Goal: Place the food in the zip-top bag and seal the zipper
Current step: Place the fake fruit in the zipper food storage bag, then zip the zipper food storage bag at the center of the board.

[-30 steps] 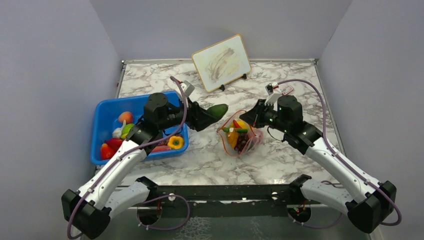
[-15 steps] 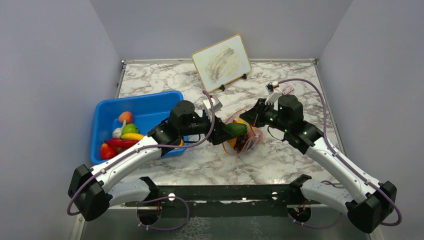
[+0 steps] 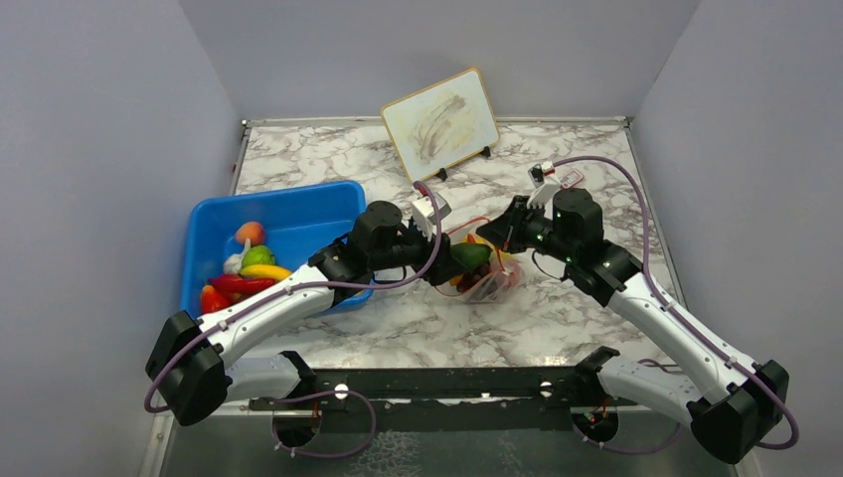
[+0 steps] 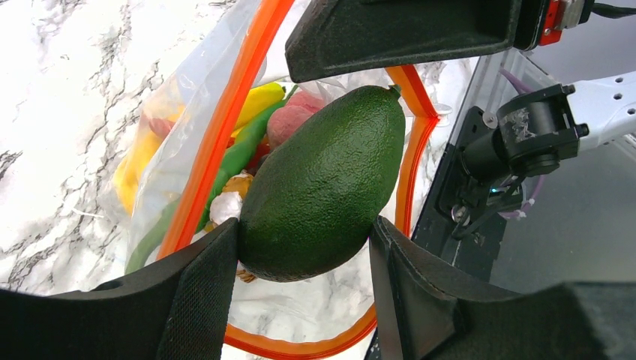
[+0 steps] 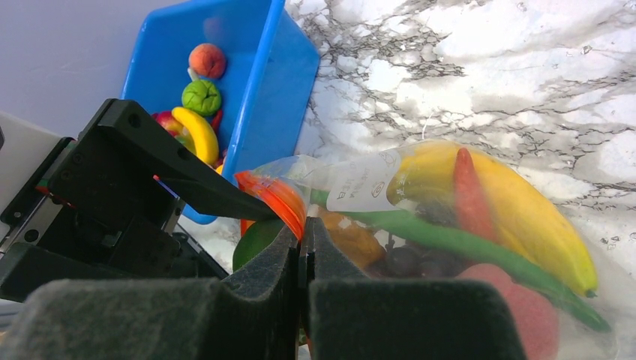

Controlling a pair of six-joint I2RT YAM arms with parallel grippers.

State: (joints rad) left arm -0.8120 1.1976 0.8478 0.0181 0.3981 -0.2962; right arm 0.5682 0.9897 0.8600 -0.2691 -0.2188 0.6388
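Observation:
The clear zip-top bag (image 3: 487,282) lies at the table's middle, its orange-red zipper (image 4: 225,127) spread open. It holds a yellow banana (image 5: 517,202), a long green piece (image 5: 465,240), purple grapes (image 5: 409,259) and other food. My left gripper (image 3: 452,260) is shut on a dark green avocado (image 4: 322,187) and holds it in the bag's mouth. My right gripper (image 5: 302,247) is shut on the bag's zipper rim (image 5: 281,196) and holds the mouth up. More food lies in the blue bin (image 3: 214,224).
A framed white board (image 3: 440,121) leans at the back of the table. The bin holds a banana (image 3: 263,270), a red pepper (image 3: 224,284) and a peach piece (image 3: 250,233). Grey walls close in the table's sides and back.
My left arm has carried the avocado rightward from beside the bin into the bag's mouth. My right gripper has kept its hold on the rim.

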